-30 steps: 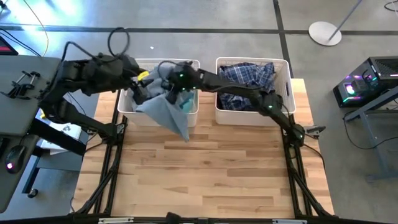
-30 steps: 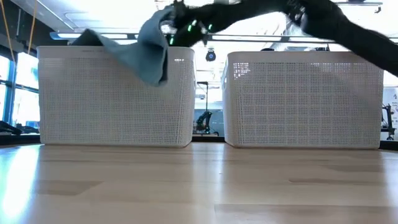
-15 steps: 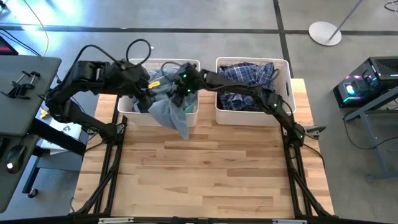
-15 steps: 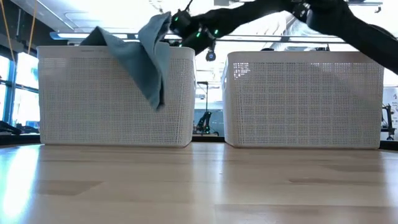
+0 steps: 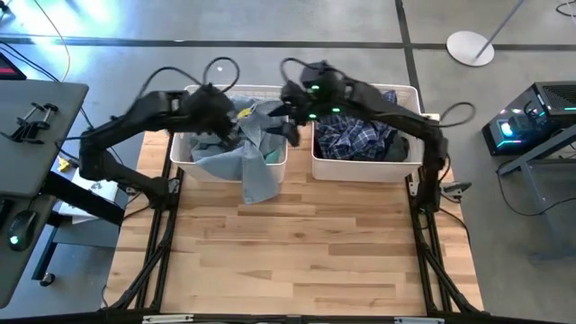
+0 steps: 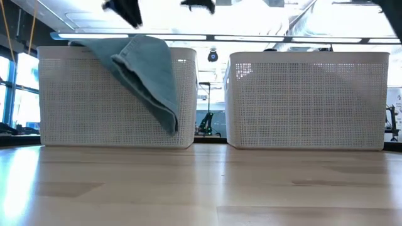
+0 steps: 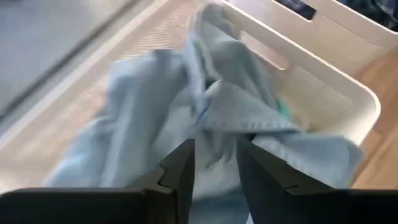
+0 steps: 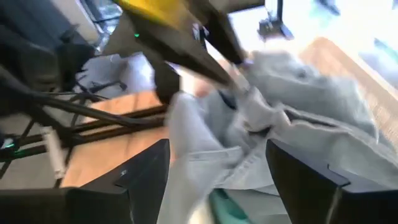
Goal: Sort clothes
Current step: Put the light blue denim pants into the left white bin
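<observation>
A grey-blue denim garment (image 5: pixel 245 148) lies in the left white basket (image 5: pixel 180 158). It is draped over the basket's near rim, with one end hanging down the front wall (image 6: pixel 157 94). My left gripper (image 5: pixel 220 112) hovers just above the garment in the basket, its fingers a narrow gap apart (image 7: pixel 215 168), touching nothing. My right gripper (image 5: pixel 292 106) is open and empty (image 8: pixel 217 180) above the gap between the baskets. A navy-white plaid garment (image 5: pixel 360 135) fills the right basket (image 5: pixel 418 135). A teal piece (image 5: pixel 270 155) shows under the denim.
The two baskets stand side by side at the table's far edge (image 6: pixel 81 100) (image 6: pixel 308 100). The bare wooden table top (image 5: pixel 297 243) stretches in front of them. A desk with a clamp stands off the table's left side (image 5: pixel 27 126).
The denim garment no longer hangs from my right gripper. It has dropped onto the left basket's near rim, and its loose end now hangs lower down the front wall. My right gripper has gone up and toward the right basket. My left gripper has moved down over the left basket.
</observation>
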Robot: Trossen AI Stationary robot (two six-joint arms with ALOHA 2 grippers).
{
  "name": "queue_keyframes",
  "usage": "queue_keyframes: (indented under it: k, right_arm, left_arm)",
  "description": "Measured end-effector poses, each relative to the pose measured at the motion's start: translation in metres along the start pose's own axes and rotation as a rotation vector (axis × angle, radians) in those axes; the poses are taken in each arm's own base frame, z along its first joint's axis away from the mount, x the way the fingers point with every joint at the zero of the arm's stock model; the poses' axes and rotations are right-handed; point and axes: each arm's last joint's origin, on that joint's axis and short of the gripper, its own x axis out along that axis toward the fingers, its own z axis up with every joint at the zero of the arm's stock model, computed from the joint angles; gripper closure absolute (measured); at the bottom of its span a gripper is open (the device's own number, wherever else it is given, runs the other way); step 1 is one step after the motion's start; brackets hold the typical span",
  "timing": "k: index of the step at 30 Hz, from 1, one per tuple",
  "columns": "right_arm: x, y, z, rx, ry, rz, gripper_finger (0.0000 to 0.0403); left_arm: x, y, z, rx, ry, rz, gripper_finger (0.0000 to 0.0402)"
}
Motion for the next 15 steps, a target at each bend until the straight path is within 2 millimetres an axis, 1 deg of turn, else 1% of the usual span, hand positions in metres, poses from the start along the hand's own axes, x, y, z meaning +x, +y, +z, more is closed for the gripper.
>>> queue_keyframes:
  k: [1, 4, 6, 8, 11, 15]
  right_arm:
    - [-0.015, 0.01, 0.004, -0.024, -0.013, 0.011, 0.0143]
    - [-0.047, 0.042, 0.003, -0.102, 0.03, 0.03, 0.0143]
    - [-0.065, 0.066, -0.003, -0.146, 0.082, 0.014, 0.0143]
    - [-0.077, 0.087, -0.013, -0.179, 0.143, -0.014, 0.0143]
    - [-0.089, 0.113, -0.031, -0.231, 0.23, -0.044, 0.0143]
    - [-0.087, 0.137, -0.059, -0.29, 0.338, -0.037, 0.0143]
  left_arm:
    - [0.014, 0.001, 0.001, -0.005, 0.008, -0.032, 0.0299]
    - [0.062, 0.007, -0.002, -0.027, 0.053, -0.104, 0.0319]
    - [0.095, 0.016, -0.01, -0.044, 0.11, -0.124, 0.0331]
    - [0.127, 0.03, -0.021, -0.064, 0.182, -0.109, 0.0342]
    - [0.167, 0.057, -0.032, -0.137, 0.251, -0.039, 0.0356]
    - [0.208, 0.096, -0.042, -0.292, 0.279, -0.007, 0.0372]
